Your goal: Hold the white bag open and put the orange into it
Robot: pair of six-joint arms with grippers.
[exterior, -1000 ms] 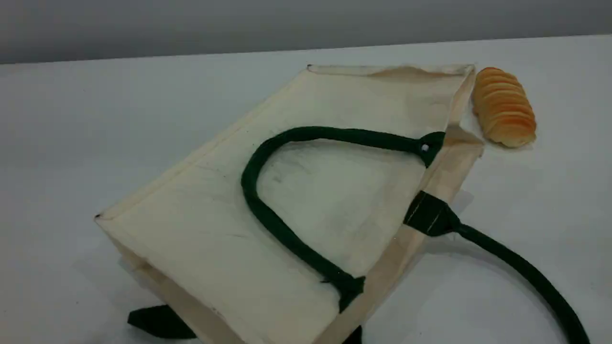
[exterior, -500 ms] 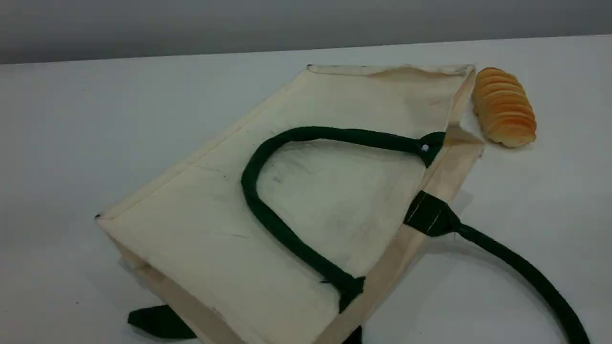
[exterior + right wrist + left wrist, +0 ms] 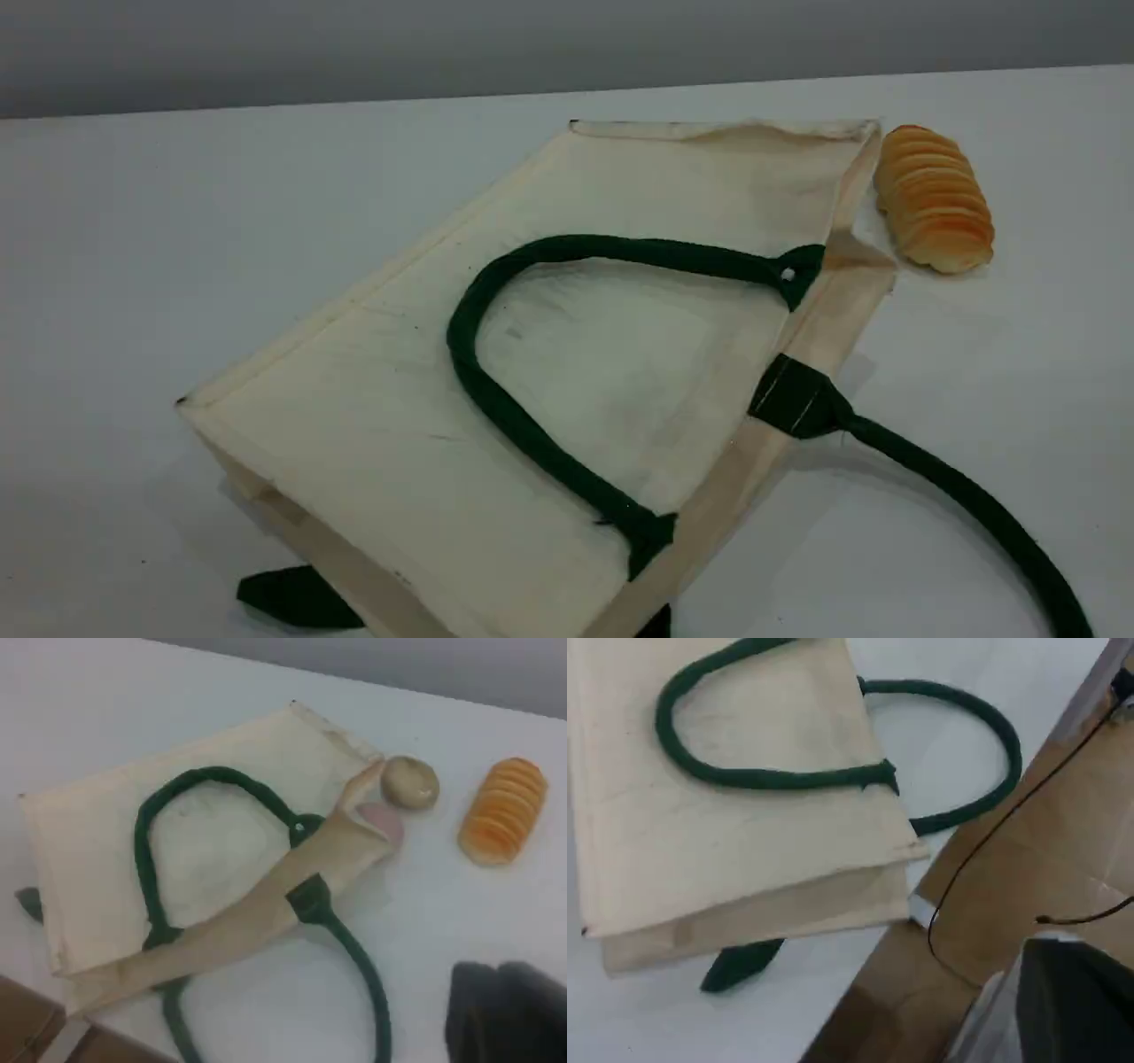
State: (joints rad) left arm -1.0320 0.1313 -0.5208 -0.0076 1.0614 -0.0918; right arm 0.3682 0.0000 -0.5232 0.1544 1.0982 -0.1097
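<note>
The white bag (image 3: 372,416) lies flat on its side in the middle of the table, mouth toward the right and pressed shut. One dark green rope handle (image 3: 496,403) rests on top of it. The other handle (image 3: 974,505) loops out over the table at the right. The left wrist view shows the bag (image 3: 744,850) from above. The right wrist view shows the bag (image 3: 213,842) the same way. Only a dark tip of the left gripper (image 3: 1076,1001) and of the right gripper (image 3: 505,1014) shows, each high above the table and holding nothing. The orange is out of view.
A ribbed orange-tan loaf (image 3: 935,199) lies just beyond the bag's far right corner. In the right wrist view a tan round thing (image 3: 409,782) and a pink ball (image 3: 383,822) sit beside the bag's mouth. A brown tiled floor lies past the table edge.
</note>
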